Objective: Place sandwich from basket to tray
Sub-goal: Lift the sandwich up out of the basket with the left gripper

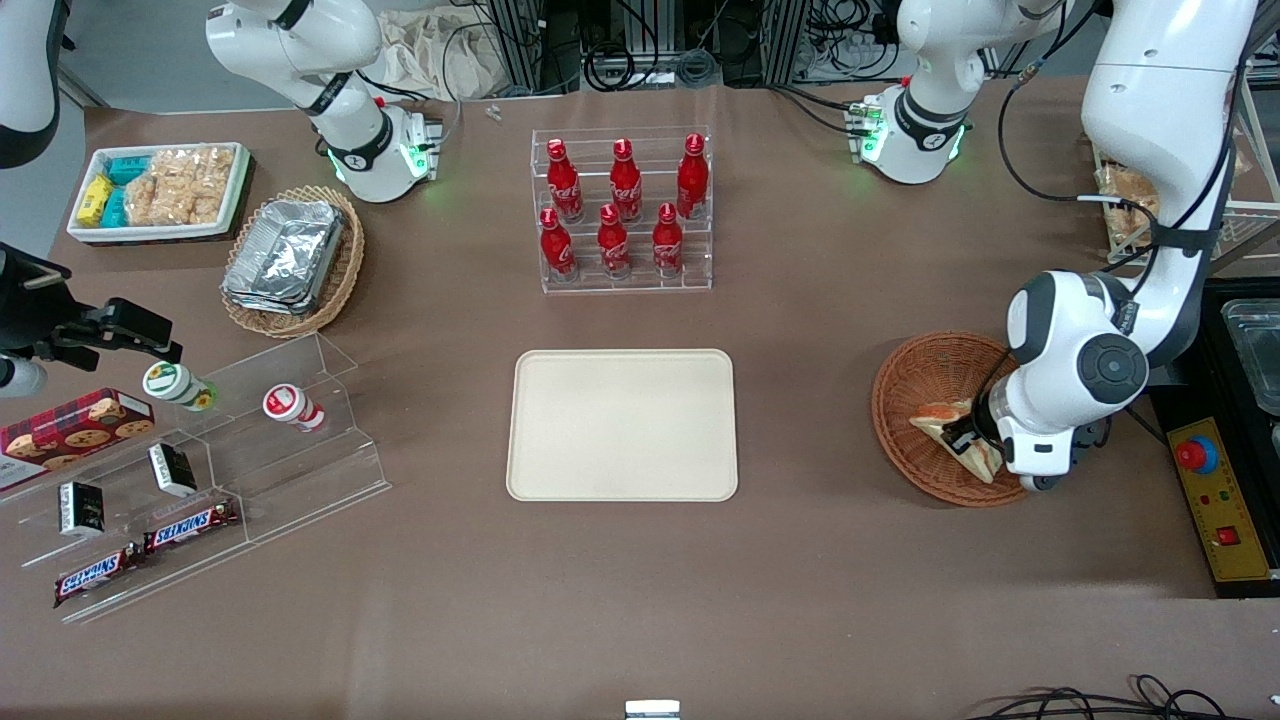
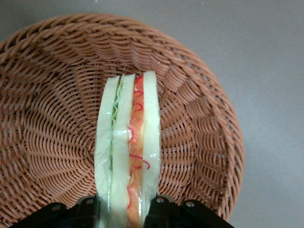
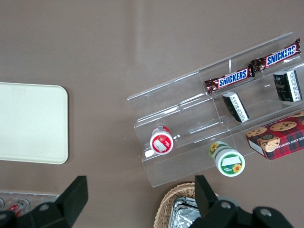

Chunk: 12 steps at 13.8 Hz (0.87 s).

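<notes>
The sandwich stands on edge in the reddish-brown wicker basket, showing green, orange and red layers between pale bread. My gripper is down in the basket with its black fingers pressed against both bread faces, shut on the sandwich. In the front view the sandwich lies in the basket at the working arm's end of the table, with the gripper at it under the arm's white wrist. The cream tray lies flat in the table's middle and holds nothing.
A clear rack of red bottles stands farther from the front camera than the tray. Toward the parked arm's end are a tan basket of foil trays, a white snack tray and an acrylic shelf with snacks. A control box lies beside the basket.
</notes>
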{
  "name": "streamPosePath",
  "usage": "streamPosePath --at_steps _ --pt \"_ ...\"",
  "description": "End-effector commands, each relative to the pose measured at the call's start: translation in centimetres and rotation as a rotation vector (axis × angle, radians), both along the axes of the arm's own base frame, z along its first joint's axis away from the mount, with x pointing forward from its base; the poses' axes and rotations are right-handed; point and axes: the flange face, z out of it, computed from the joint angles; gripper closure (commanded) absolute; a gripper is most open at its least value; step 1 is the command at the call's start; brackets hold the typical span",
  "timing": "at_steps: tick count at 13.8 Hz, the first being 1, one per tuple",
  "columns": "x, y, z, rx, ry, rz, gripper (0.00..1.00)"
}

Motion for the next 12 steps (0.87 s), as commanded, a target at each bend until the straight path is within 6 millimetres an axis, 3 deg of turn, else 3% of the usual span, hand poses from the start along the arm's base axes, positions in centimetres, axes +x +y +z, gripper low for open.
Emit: streamPosePath --at_steps 1,3,6,9,10,12 --pt "0.8 -0.2 4.3 0.035 0.016 0.004 1.0" --pt "1.3 -0.1 8.2 0.048 0.065 -0.065 1.0" --pt "1.6 -2.0 16.4 0.048 0.136 -0.2 1.0" --pt "1.5 -6.4 26.5 -0.011 0.136 -0.362 1.0" --pt "1.2 -8.4 28.3 -0.05 0.135 -0.439 1.0" --pt "0.0 -13.3 29.4 -0.085 0.117 -0.589 1.0"
